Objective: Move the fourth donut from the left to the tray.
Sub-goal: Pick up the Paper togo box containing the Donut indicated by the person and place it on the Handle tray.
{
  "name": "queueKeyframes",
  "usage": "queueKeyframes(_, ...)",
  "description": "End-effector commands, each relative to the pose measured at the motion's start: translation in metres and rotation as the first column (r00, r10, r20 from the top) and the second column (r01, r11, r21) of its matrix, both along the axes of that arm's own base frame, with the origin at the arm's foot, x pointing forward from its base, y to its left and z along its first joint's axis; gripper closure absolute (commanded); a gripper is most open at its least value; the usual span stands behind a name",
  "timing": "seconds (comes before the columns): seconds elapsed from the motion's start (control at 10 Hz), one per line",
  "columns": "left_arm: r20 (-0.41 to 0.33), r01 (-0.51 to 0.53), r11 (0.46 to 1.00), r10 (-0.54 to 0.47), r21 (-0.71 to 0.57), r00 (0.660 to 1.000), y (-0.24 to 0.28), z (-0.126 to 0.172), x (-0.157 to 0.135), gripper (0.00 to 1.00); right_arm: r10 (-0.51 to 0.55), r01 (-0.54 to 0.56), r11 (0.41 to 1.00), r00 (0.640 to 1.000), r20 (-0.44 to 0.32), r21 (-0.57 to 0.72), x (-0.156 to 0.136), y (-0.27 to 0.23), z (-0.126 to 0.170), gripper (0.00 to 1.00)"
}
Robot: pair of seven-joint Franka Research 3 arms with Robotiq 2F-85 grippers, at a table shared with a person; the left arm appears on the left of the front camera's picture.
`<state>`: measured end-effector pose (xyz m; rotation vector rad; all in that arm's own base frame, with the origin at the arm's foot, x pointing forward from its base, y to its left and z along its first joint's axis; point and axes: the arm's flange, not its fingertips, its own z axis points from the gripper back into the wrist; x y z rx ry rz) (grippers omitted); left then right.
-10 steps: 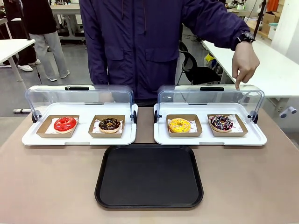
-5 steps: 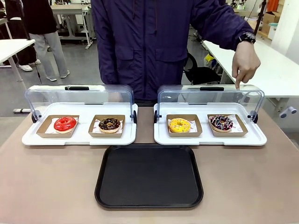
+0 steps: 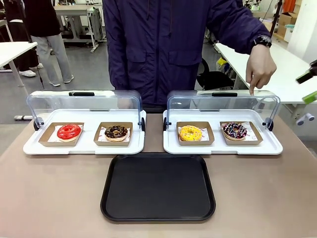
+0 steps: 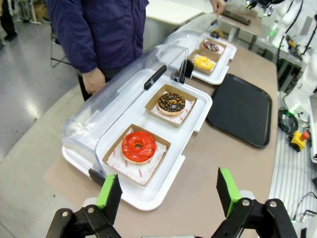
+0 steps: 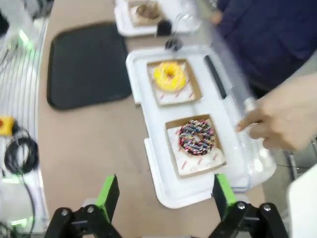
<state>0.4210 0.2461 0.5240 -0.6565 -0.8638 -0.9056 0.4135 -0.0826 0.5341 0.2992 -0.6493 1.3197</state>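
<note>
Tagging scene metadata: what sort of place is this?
Probably a lab or workshop staged as a donut counter: white work table and cardboard boxes behind the person, donuts in lidded display trays.

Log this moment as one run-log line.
right pincer: open | left pincer: open | sprinkled donut: in holder, not on black tray | person's hand: pointing at lid

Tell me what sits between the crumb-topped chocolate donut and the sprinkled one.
The yellow donut in its brown holder, clear in the front view.
</note>
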Motion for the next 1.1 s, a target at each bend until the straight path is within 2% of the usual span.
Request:
queueKeyframes(0.0,0.002,0.002,1.0,-0.002,-0.003,1.0,0.001,0.002,-0.002,0.0,0.035,-0.031,0.984,0.999,0.019,-0.178,0.001,0.026,-0.029,0.0)
queueKeyframes(0.2,0.002,0.002,1.0,-0.002,-0.003,1.0,0.001,0.002,-0.002,0.0,0.066,-0.068,0.964,0.998,-0.014,-0.259,0.012,0.05,-0.057,0.0)
queueKeyframes(0.5,0.002,0.002,1.0,-0.002,-0.003,1.0,0.001,0.002,-0.002,0.0,0.043,-0.036,0.932,0.999,0.009,-0.362,0.021,0.069,-0.094,0.0)
queueKeyframes(0.6,0.002,0.002,1.0,-0.002,-0.003,1.0,0.001,0.002,-0.002,0.0,0.024,-0.012,0.928,0.999,0.028,-0.373,0.023,0.069,-0.099,0.0)
queueKeyframes(0.7,0.002,0.002,1.0,-0.002,-0.003,1.0,0.001,0.002,-0.002,0.0,0.047,-0.056,0.962,0.998,-0.039,-0.268,0.014,0.066,-0.087,0.0)
queueKeyframes(0.8,0.002,0.002,1.0,-0.002,-0.003,1.0,0.001,0.002,-0.002,0.0,0.074,-0.065,0.939,0.997,0.013,-0.339,0.024,0.064,-0.096,0.0)
queueKeyframes(1.0,0.002,0.002,1.0,-0.002,-0.003,1.0,0.001,0.002,-0.002,0.0,0.074,-0.065,0.939,0.997,0.013,-0.339,0.024,0.064,-0.096,0.0)
